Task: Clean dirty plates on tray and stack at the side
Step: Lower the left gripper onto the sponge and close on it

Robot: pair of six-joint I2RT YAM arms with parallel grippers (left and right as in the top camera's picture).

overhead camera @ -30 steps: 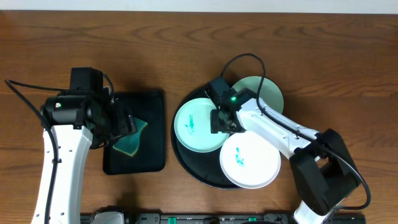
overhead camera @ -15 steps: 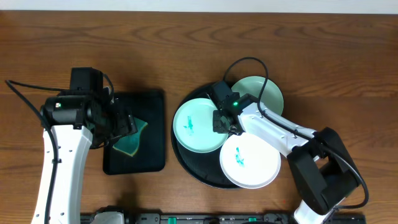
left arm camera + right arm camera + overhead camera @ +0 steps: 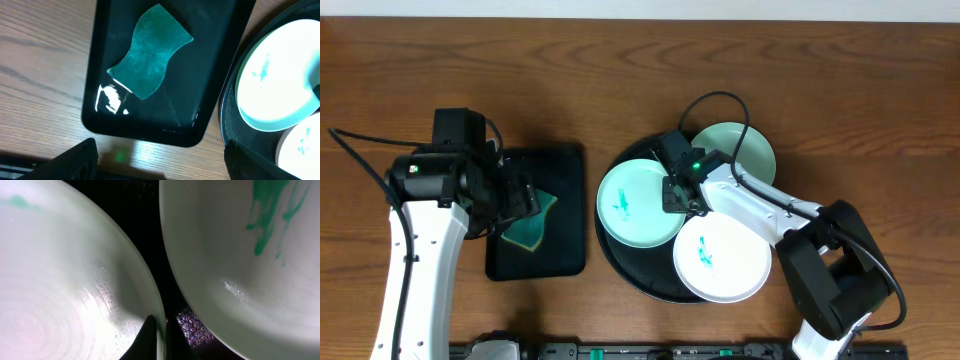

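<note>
Step in hand, by judgement: taking hold of the first dirty plate. The right gripper (image 3: 674, 197) sits over the middle of the tray (image 3: 620, 262), at the rim of the smeared mint plate (image 3: 632, 202) on the tray's left part. Whether it is clamped there cannot be told. A smeared white plate (image 3: 722, 258) lies at the tray's near edge and a second mint plate (image 3: 745, 148) at its far edge. The left gripper (image 3: 160, 150), spread wide and empty, hovers left of the tray above the sponge (image 3: 150, 52) in the rectangular tray (image 3: 210, 75). The next move calls for the left gripper to reach for the sponge while the plate stays put.
</note>
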